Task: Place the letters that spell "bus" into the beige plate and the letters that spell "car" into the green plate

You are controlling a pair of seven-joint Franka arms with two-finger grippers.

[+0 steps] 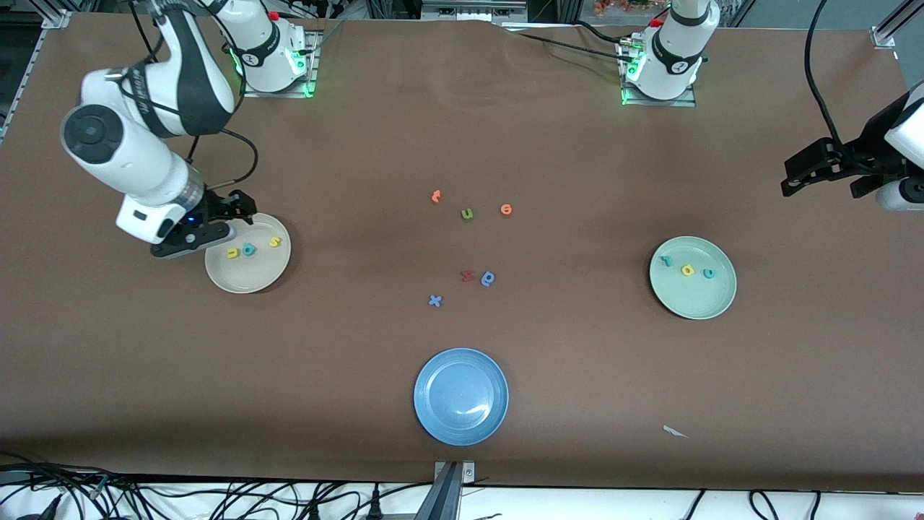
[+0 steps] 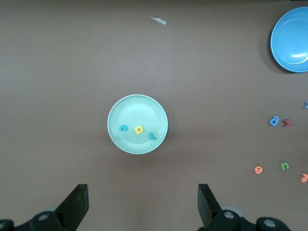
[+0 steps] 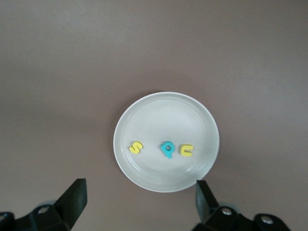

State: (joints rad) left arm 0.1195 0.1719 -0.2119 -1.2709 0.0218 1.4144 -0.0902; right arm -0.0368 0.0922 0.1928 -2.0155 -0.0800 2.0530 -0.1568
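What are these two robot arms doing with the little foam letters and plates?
They are sorting letters by word. The round cream-beige plate holds a yellow "u", a teal "b" and a yellow "s"; the right arm's tool hangs open above its rim, holding nothing. The round mint-green plate holds a teal "c", a yellow "a" and a teal "r". The left arm's tool waits open, high above it.
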